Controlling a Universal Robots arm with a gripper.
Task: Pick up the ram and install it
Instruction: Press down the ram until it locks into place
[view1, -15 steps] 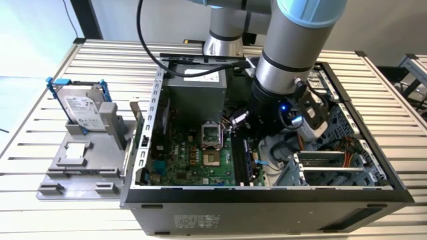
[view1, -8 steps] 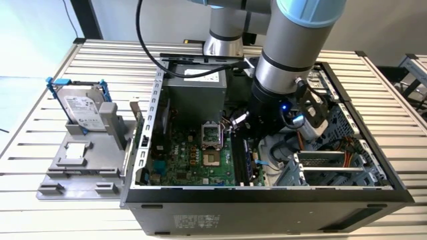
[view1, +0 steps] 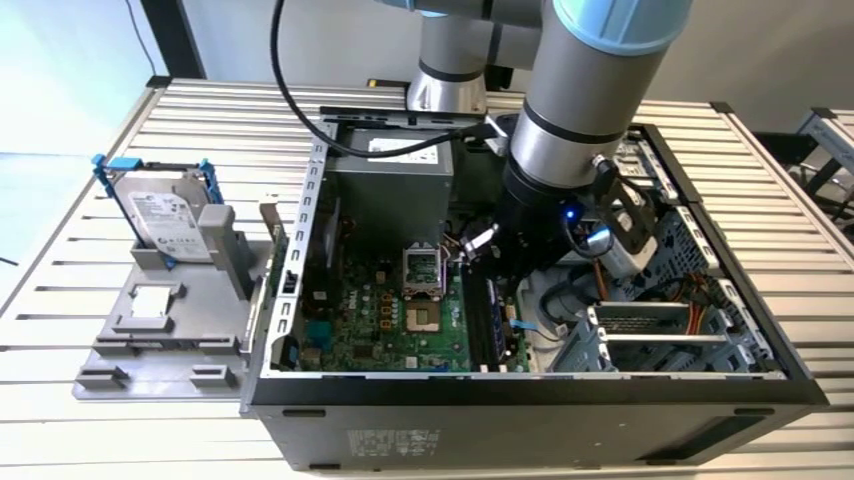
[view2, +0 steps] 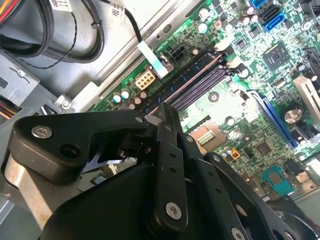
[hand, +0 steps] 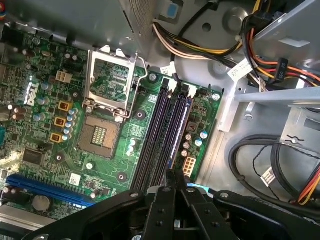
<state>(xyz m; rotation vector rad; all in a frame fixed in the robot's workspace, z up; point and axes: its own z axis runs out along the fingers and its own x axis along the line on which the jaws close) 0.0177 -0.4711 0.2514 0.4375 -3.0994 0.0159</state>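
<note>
Black fingers of my claw sit closest to the lens in both wrist views, drawn together with only a sliver between them. As far as I can judge, they press at the end of the ram, a dark bar standing edge-on in line with the black memory slots on the motherboard. Whether it is pressed fully home I cannot tell; the latches at its ends are too small to read.

In the exterior view, the empty processor socket lies at nine o'clock from my wrist, just beside it. Well apart, also at nine o'clock and outside the computer case, the hard drive stands in its grey holder, the square silver chip below it. So the pick-up looks done and the seating is under way.
</note>
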